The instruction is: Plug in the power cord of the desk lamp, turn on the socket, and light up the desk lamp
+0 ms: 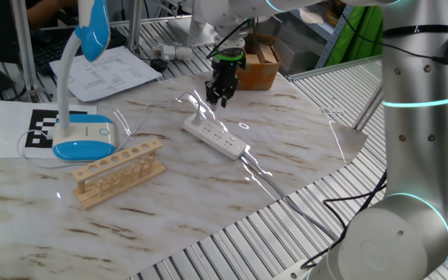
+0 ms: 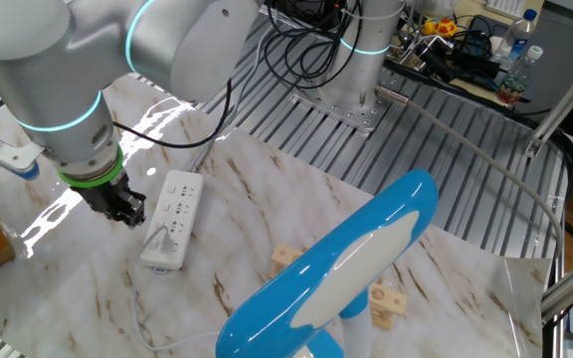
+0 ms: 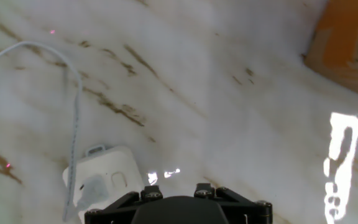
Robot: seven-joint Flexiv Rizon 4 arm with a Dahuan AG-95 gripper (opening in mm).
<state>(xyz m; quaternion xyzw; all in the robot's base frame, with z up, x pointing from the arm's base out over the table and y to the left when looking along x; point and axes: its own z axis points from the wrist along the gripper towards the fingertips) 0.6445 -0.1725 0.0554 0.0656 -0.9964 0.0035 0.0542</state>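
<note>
Power cord [image 3: 74,134] trailing over the marble to the near end of the socket [image 1: 215,136], just beside the claw [image 1: 218,96]. Long axis running away toward the table edge. Grip state partly open and empty.

Bright overhead light floods the marble-patterned tabletop [image 1: 208,187], throwing white glare streaks beside the power strip [image 1: 215,137] and at the right of the hand view. The desk lamp [image 2: 336,268] head looms soft and out of focus up close; shadows stay faint.
</note>
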